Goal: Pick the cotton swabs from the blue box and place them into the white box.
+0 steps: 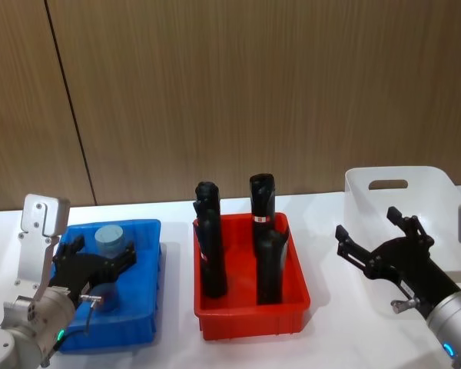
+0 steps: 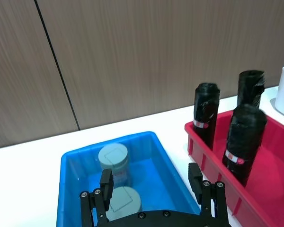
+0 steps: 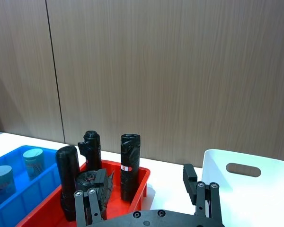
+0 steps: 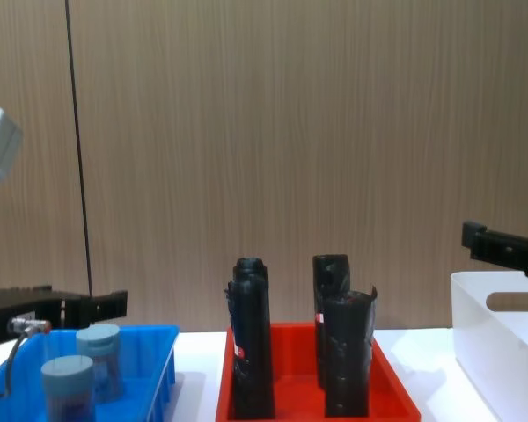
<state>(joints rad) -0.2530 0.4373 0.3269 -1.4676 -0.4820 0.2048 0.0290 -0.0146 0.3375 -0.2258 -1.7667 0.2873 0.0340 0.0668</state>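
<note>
A white counter point(image 1: 177, 346) in front of a wood-panelled wall carries three containers in a row. On the robot's left sits the blue box point(image 1: 142, 307). In the middle is a red tray point(image 1: 292, 307) holding upright black rolls point(image 1: 207, 238). On the right is the taller white box point(image 1: 438, 184).

Two swabs tubs stand upright in the blue box, one nearer the robot point(image 1: 106, 294) and one toward the far wall point(image 1: 109, 237). They stand close together, and I cannot tell whether they touch.

The left tool point(image 1: 101, 250) hovers over the blue box with its fingers spread wide. From the chest view it hangs just above the tubs' lids and grips nothing. In the left wrist view the nearer tub point(image 2: 123, 201) lies below and between the spread fingers point(image 2: 105, 178).

The right tool point(image 1: 369, 223) hangs over the near left part of the white box, also spread wide and holding nothing. What can be seen of the white box's inside is bare.

By my reading, the task is at its very start. No tub has reached the white box and both wait in the blue one. The left tool looks lined up for a first grasp on the nearer tub. Both picks and both transfers across the red tray remain to be done.
</note>
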